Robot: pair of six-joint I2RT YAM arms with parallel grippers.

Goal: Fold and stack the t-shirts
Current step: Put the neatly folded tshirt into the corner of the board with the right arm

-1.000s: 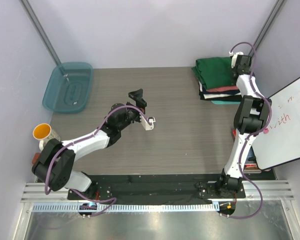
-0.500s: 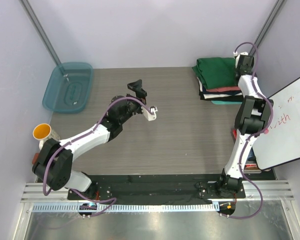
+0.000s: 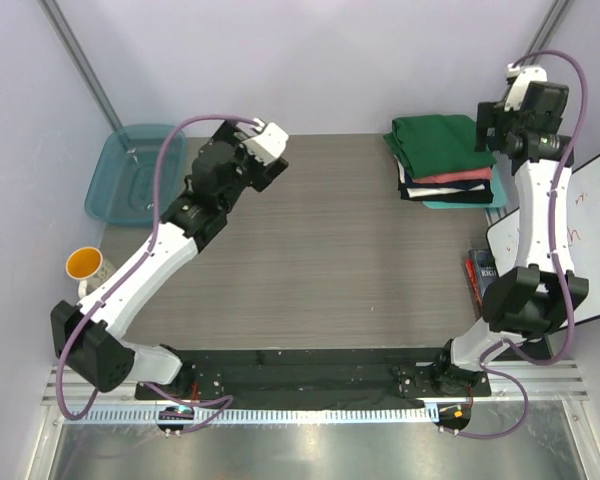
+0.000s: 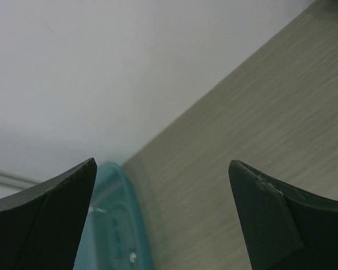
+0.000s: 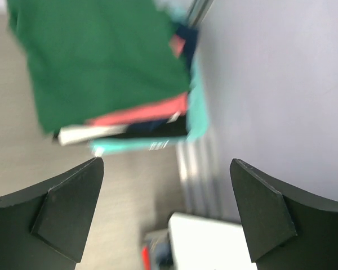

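**Item 1. Left gripper** (image 4: 163, 225): the two dark fingers (image 4: 45, 219) are spread wide with nothing between them. It is held over the far-left part of the table (image 3: 330, 260). In the left wrist view the rim of the translucent teal tub (image 4: 115, 225) shows just inside the left finger, with bare wood-grain surface beyond.

**Item 2. Right gripper** (image 5: 166, 219): the fingers are spread wide and it carries nothing. It is raised at the far-right corner, above and to the right of the shirt stack, clear of the cloth.

**Item 3. Stack of t-shirts** (image 3: 445, 160): this lies at the far right of the table, near the wall. All the shirts are folded. The right wrist view is blurred but shows the layers:
- the dark green shirt (image 5: 101, 56) is on top, covering most of the pile;
- the coral-pink shirt (image 5: 152, 112) is next;
- the white shirt (image 5: 79, 134) and the navy-black shirt (image 5: 158, 128) show as edges below that;
- a teal plastic tray is at the bottom, its edge reaching past the shirts on the near and right sides.

**Item 4. Surroundings:**
- the tub sits at the far left, partly off the table edge;
- a mug (image 3: 85, 263) with an orange inside stands at the left edge, nearer than the tub;
- a whiteboard (image 3: 570, 240) with red writing leans at the right;
- a small red and black object (image 3: 480, 275) lies beside the whiteboard.
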